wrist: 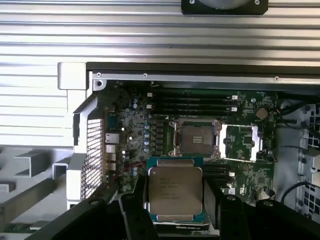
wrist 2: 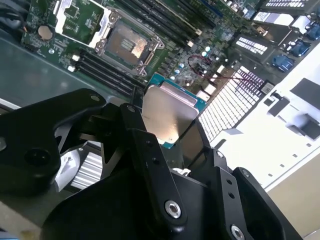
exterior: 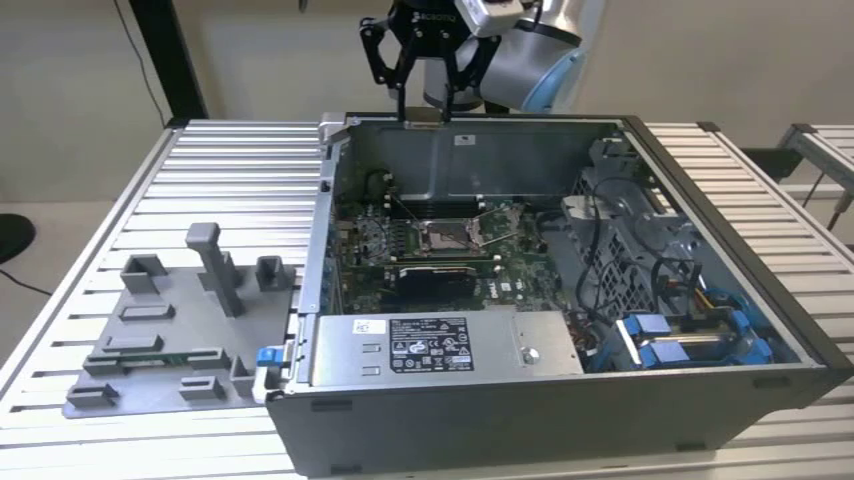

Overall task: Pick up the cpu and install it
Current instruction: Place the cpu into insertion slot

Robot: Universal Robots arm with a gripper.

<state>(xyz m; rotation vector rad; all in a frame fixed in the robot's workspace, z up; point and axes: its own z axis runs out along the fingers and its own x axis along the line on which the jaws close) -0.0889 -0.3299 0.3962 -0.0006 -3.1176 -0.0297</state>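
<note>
Gripper [exterior: 424, 108] jaws are clamped on the cpu [wrist: 175, 187]; I see it held high above the open computer case [exterior: 534, 420], whose motherboard socket [wrist: 195, 138] lies uncovered.

Open computer case [exterior: 534, 420] on a slatted metal table [exterior: 227, 180], grey fixture tray [exterior: 200, 322] beside it on the exterior view's left.

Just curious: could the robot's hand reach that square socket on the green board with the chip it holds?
Probably yes. The hand, holding the cpu, hangs above the open case. The socket lies uncovered with nothing standing over it, and the cables keep to one side.
</note>
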